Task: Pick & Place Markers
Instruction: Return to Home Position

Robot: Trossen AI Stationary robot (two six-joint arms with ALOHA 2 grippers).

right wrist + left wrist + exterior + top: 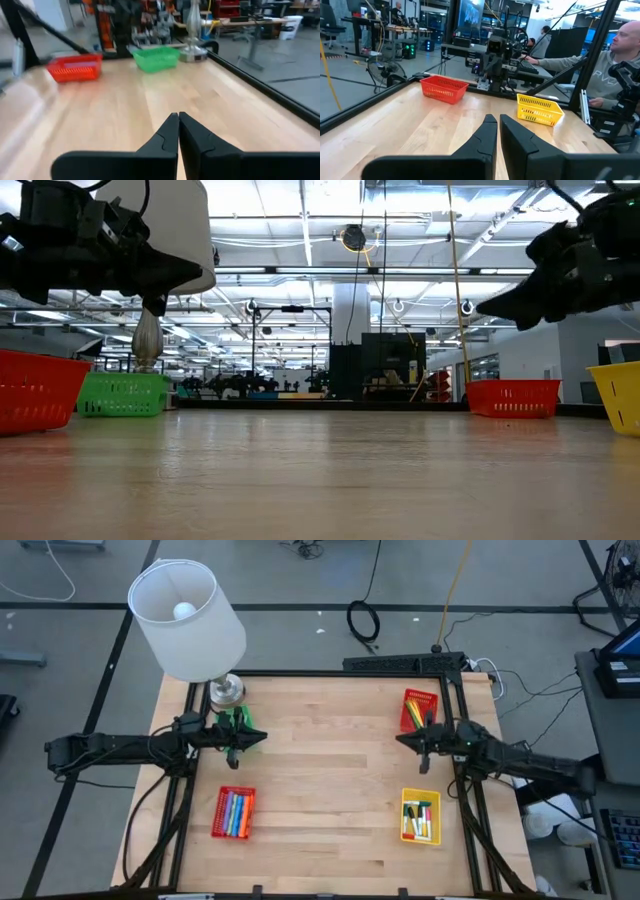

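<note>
Markers lie in three baskets in the high view. Several are in the red basket (pixel 234 812) at the near left, several in the yellow basket (pixel 420 817) at the near right, and a few in the red basket (pixel 418 708) at the far right. My left gripper (pixel 262 737) is shut and empty. It points level toward the table's right, above the green basket (pixel 246 726), which it partly hides. My right gripper (pixel 400 739) is also shut and empty, pointing level toward the table's left, beside the far-right red basket. In the wrist views the fingertips of the left (pixel 497 120) and the right (pixel 177 117) meet.
A lamp (pixel 188 620) with a white shade stands at the far left corner, its base (pixel 226 690) behind the green basket. A black frame rail (pixel 400 663) edges the table's far side. The wooden table (pixel 330 770) lies bare between the baskets. A person (pixel 620 50) sits beyond the right edge.
</note>
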